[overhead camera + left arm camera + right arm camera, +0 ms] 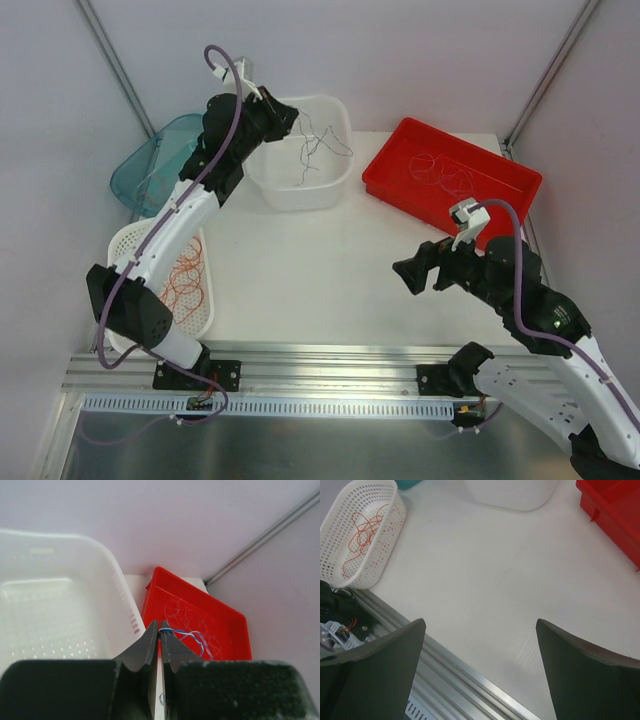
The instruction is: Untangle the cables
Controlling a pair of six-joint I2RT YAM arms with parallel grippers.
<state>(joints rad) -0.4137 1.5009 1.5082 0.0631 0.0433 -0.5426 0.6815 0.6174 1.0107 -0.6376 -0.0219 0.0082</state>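
My left gripper point(283, 117) hovers over the rim of a white tub point(268, 172). In the left wrist view it point(160, 625) is shut on a thin blue-and-white cable point(187, 633) that trails right from the tips. Thin dark cables point(322, 148) hang loosely into the tub below it. Red-orange cables point(186, 281) lie curled in a white perforated basket point(126, 240) at the left, also seen in the right wrist view point(364, 526). Pale cables point(442, 172) lie in a red tray point(395, 160). My right gripper point(411, 276) is open and empty, high over the table point(479, 626).
A teal tub point(150, 160) stands at the back left behind the basket. The red tray point(230, 625) sits right of the white tub point(115, 580). An aluminium rail point(330, 365) runs along the table's near edge. Slanted frame poles point(110, 60) stand at the back corners.
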